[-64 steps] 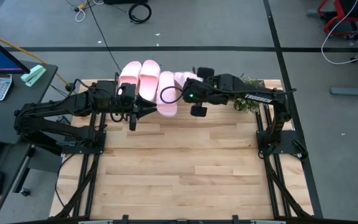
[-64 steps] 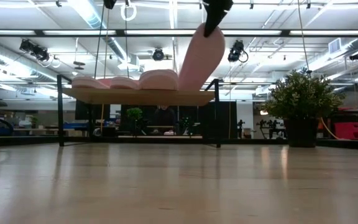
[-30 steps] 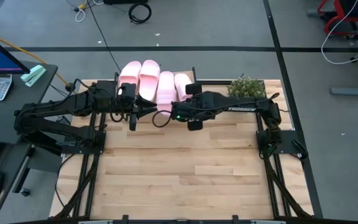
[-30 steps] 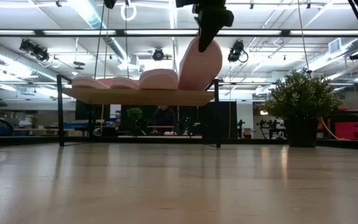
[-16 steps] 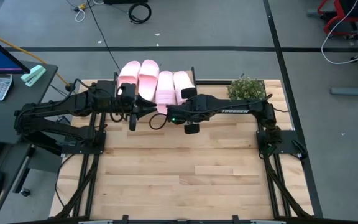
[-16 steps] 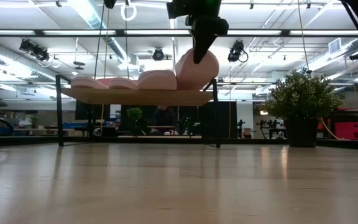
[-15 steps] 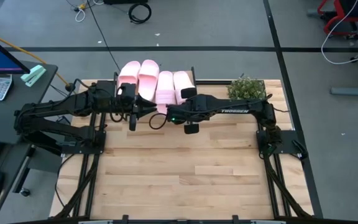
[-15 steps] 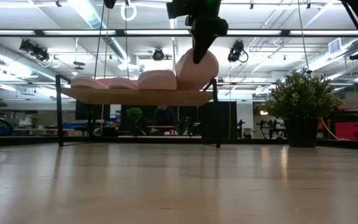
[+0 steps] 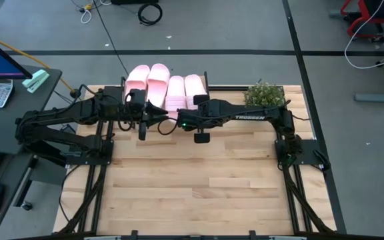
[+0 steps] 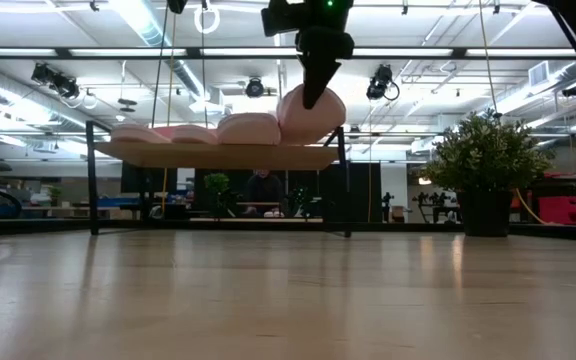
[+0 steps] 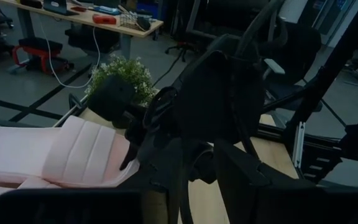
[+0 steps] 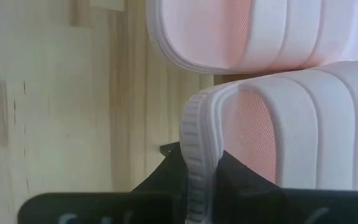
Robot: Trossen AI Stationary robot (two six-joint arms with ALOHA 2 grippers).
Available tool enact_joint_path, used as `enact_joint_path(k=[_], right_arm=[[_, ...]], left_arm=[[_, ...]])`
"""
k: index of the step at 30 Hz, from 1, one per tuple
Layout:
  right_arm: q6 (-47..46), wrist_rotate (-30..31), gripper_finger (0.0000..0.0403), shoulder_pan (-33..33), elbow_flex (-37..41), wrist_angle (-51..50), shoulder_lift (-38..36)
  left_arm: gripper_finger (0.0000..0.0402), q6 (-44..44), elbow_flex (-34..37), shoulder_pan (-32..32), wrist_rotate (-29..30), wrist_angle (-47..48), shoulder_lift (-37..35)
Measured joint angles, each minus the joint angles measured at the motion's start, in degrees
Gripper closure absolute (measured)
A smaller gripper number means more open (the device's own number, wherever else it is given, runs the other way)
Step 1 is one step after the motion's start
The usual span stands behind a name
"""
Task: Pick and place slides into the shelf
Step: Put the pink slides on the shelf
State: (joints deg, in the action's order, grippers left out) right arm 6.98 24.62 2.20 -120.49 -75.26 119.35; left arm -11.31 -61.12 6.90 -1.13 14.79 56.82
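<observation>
Gripping the toe rim of one slide (image 12: 272, 124), my right gripper (image 9: 177, 121) has its two dark fingers (image 12: 160, 177) pinched on the ribbed edge of the sole, as the right wrist view shows plainly. In the low view that gripper (image 10: 309, 98) comes down from above onto the slide (image 10: 313, 112), which sits tilted, its gripped end raised and the far end resting on the shelf (image 10: 218, 155). From overhead, this slide (image 9: 193, 88) is the last one at the plant side of the row, touching its neighbour. Just beyond my fingertips, three more slides (image 9: 153, 84) lie side by side on the shelf's wood top, filling it across; in the low view they lie flat (image 10: 193, 131), lower than the one I hold.

My left gripper (image 9: 157, 124) hovers close beside the right one, at the near edge of the shelf, nearly nose to nose with it. Its wrist view is mostly filled by the right arm's dark body (image 11: 216, 118), with a pink slide (image 11: 82, 155) off to one side. I cannot tell whether its fingers are apart or together; nothing appears to be in them.

A small potted plant (image 9: 264, 95) stands on the table (image 9: 199, 180) beyond the right arm, apart from the shelf.
</observation>
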Motion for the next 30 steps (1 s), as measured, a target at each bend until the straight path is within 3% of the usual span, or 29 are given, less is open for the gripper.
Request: enact_joint_path(k=[30], right_arm=[[0.7, -1.1, 0.0359, 3.6, -0.7, -0.4, -0.6]], left_arm=[[0.0311, -0.4, 0.0, 0.0, 0.0, 0.1, 0.0]])
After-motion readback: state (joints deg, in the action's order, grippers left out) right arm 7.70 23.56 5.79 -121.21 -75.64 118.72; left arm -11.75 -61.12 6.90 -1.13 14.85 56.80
